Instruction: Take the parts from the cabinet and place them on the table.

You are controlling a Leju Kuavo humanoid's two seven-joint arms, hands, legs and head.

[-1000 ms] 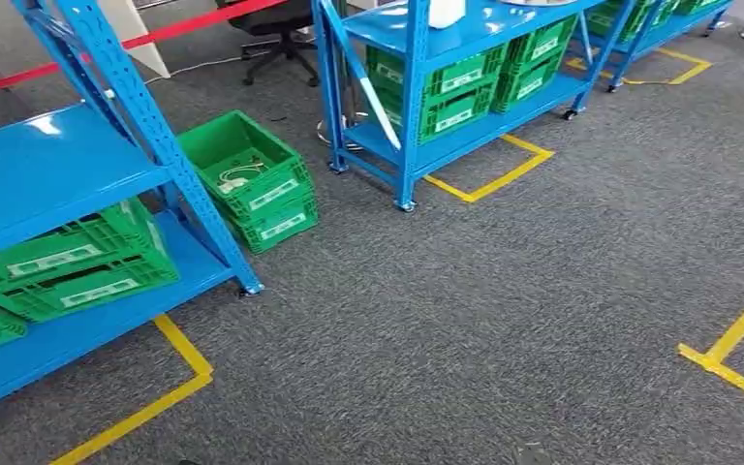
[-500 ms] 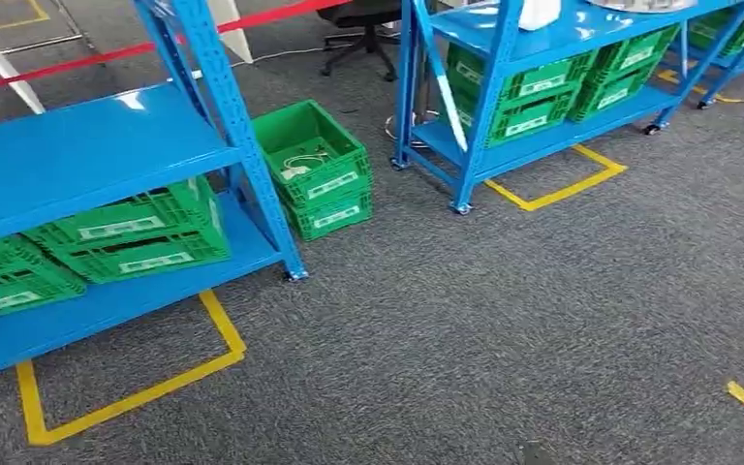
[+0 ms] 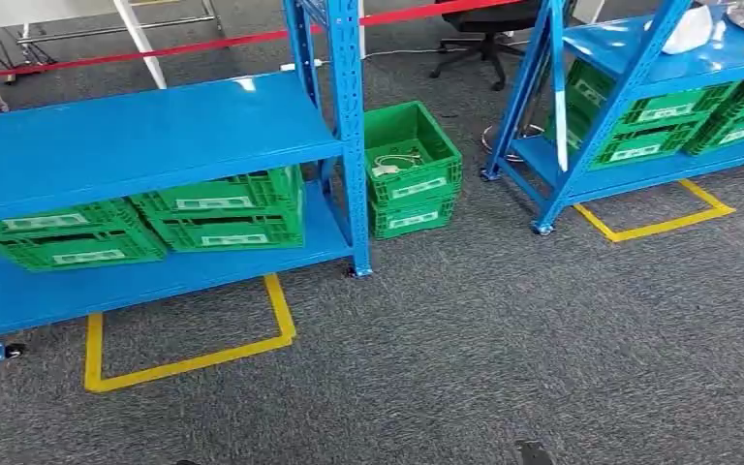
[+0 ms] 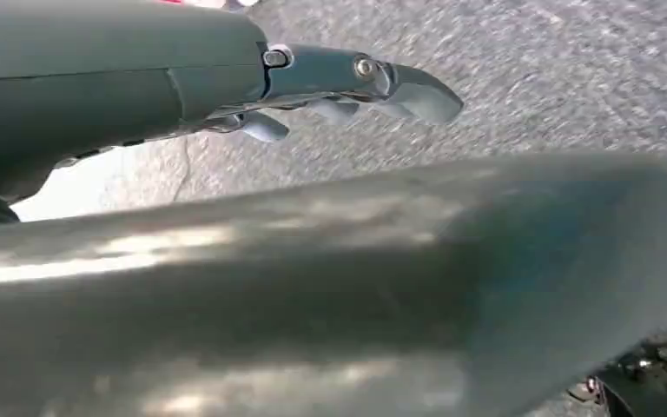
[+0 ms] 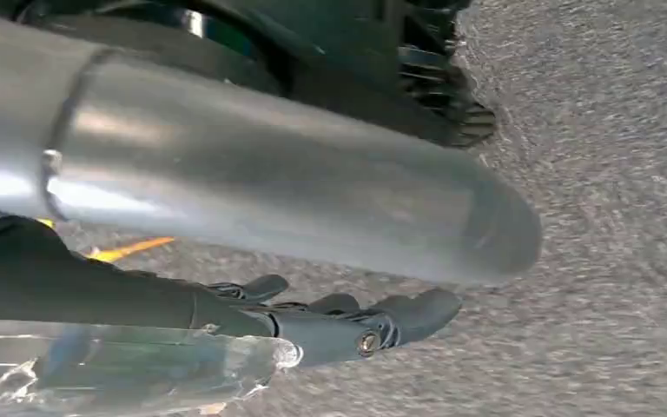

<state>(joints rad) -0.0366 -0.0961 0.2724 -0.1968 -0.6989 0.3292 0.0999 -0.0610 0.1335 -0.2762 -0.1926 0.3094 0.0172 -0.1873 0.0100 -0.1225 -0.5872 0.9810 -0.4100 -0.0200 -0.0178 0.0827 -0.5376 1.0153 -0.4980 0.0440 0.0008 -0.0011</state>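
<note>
On the grey carpet, the near blue cabinet [image 3: 155, 136] has green crates [image 3: 223, 218] along its lower shelf; contents hidden, left end cut off. A second blue rack [image 3: 639, 58] at the right edge holds more crates and a white bag [image 3: 688, 34] on top. Between the two, stacked floor crates [image 3: 412, 189]: the top one is open, with white corded bits [image 3: 392, 163] inside. Left hand [image 4: 347, 82]: fingers loosely apart, holding nothing. Right hand [image 5: 339, 321]: fingers stretched out. A clear plastic-wrapped part [image 5: 139, 369] lies along it, long axis running with the fingers; can't tell if it's gripped.
</note>
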